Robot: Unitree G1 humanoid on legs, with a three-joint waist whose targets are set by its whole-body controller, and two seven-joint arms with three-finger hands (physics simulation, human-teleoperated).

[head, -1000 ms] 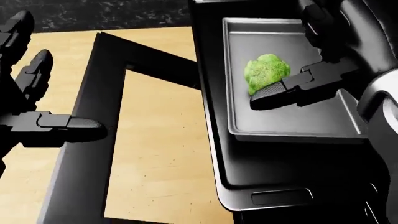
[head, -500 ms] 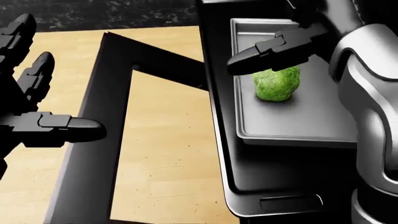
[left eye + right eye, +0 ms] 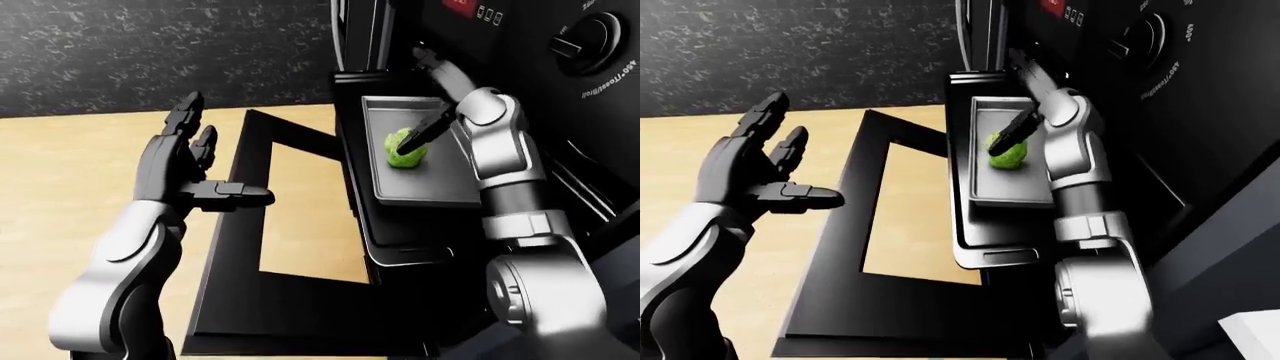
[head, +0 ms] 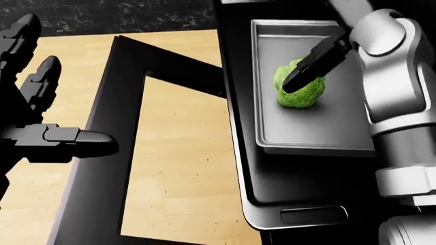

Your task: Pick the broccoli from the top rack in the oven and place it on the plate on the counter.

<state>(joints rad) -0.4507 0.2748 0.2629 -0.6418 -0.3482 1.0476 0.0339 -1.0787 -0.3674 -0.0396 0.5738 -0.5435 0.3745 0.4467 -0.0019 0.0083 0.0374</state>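
Observation:
The green broccoli (image 4: 304, 96) lies on a grey tray (image 4: 306, 132) on the pulled-out oven rack, at the upper right of the head view. My right hand (image 4: 300, 79) reaches in from the right. One dark finger (image 4: 319, 60) lies across the broccoli's top and touches it, and the other fingers are spread away, so the hand is open. My left hand (image 3: 200, 161) is open and empty, held above the lowered oven door at the left. The plate is not in view.
The open oven door (image 4: 102, 102) lies flat with a glass window that shows the wooden floor. The oven's control panel with a knob (image 3: 590, 41) is at the upper right. The rack's dark front lip (image 4: 300, 204) juts toward me. A white edge (image 3: 1252, 337) shows at the bottom right.
My right hand's finger swung from below the broccoli to above it and now lies across its top. The broccoli shifted slightly on the tray. The left hand has not moved.

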